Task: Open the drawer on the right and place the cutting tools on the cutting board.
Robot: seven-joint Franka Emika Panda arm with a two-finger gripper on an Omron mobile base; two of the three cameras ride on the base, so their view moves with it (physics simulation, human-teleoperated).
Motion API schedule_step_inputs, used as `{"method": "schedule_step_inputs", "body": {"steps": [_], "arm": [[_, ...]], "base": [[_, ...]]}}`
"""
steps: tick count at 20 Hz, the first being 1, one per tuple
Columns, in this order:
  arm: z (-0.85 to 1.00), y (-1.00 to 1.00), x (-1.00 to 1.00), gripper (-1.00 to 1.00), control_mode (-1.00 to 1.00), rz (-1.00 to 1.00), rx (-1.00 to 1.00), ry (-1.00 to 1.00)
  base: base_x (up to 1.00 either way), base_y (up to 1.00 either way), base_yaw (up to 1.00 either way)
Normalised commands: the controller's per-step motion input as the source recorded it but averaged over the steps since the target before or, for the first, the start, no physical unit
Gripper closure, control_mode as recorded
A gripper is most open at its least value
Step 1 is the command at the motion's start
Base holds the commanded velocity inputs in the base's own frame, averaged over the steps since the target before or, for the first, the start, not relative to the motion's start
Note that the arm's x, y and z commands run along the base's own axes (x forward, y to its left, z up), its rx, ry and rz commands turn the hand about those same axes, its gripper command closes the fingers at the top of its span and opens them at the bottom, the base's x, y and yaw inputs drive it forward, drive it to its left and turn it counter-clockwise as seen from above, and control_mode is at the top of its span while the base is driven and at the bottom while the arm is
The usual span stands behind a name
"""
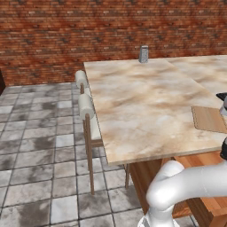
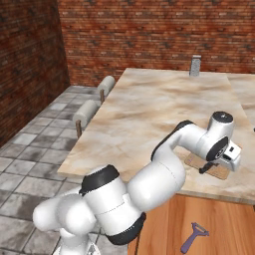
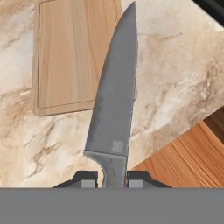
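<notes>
Hand view: hand [image 3: 112, 177] clamped on knife [image 3: 114, 100] at handle end, blade pointing 12 o'clock | blade tip over right edge of cutting board [image 3: 74, 52] on worktop [image 3: 183, 74] | peeler [image 2: 194, 237] lying in drawer [image 2: 224, 219] | knife likely stiff, light, slick; handle safest hold

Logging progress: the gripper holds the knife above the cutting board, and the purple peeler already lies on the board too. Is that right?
Not quite. The gripper does hold the knife over the cutting board, but the purple peeler is not on the board: the right base view shows it lying in the open drawer below the counter edge.
</notes>
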Motion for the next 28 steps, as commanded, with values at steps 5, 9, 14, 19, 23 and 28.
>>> {"method": "schedule_step_inputs", "body": {"steps": [5, 9, 14, 19, 23, 28], "arm": [[0.00, 0.00, 0.30, 1.00, -1.00, 0.00, 0.00, 0.00], [-0.03, 0.00, 0.35, 1.00, -1.00, 0.00, 0.00, 0.00], [-0.08, 0.00, 0.36, 1.00, -1.00, 0.00, 0.00, 0.00], [-0.10, 0.00, 0.40, 1.00, -1.00, 0.00, 0.00, 0.00], [-0.11, 0.00, 0.49, 1.00, -1.00, 0.00, 0.00, 0.00], [-0.17, 0.00, 0.51, 1.00, -1.00, 0.00, 0.00, 0.00]], "base": [[0.00, 0.00, 0.00], [0.00, 0.00, 0.00], [0.00, 0.00, 0.00], [0.00, 0.00, 0.00], [0.00, 0.00, 0.00], [0.00, 0.00, 0.00]]}}
